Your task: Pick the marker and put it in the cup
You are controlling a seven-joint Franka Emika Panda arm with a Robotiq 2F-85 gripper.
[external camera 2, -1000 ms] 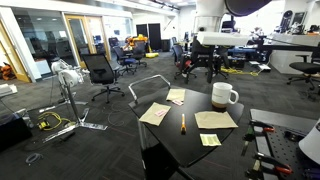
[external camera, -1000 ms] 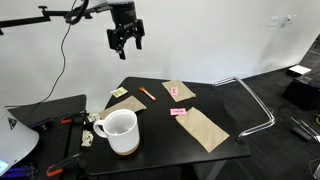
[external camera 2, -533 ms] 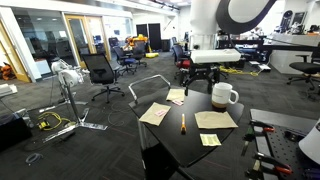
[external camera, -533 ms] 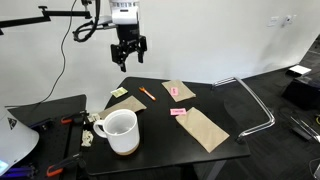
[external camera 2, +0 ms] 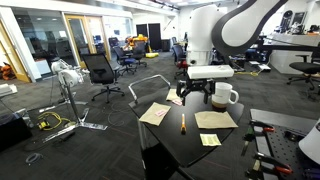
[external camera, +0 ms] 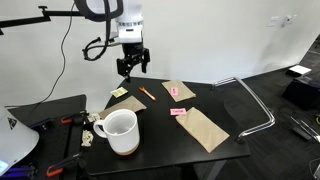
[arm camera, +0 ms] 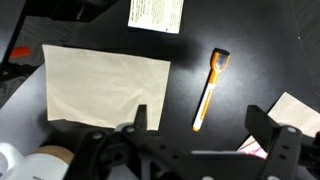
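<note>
The marker (arm camera: 210, 89) is a thin orange stick lying on the black table; it also shows in both exterior views (external camera: 146, 94) (external camera 2: 183, 123). The cup (external camera: 119, 130) is a large white mug with a brown base band, standing near the table edge; it also shows in an exterior view (external camera 2: 223, 95). My gripper (arm camera: 200, 118) is open and empty, hovering above the marker; it shows in both exterior views (external camera: 131, 66) (external camera 2: 200, 98). In the wrist view the marker lies between the two fingers, well below them.
Tan paper sheets (arm camera: 105, 84) (external camera: 204, 127) lie on the black table (external camera: 160, 135). A small pink object (external camera: 178, 112) and a white label (arm camera: 156, 14) lie near them. An orange-and-black tool (external camera: 68, 121) rests on a side stand. A metal handle is fixed to the table's edge.
My gripper has come down from high above the table and moved over the marker. The marker and the cup have not moved.
</note>
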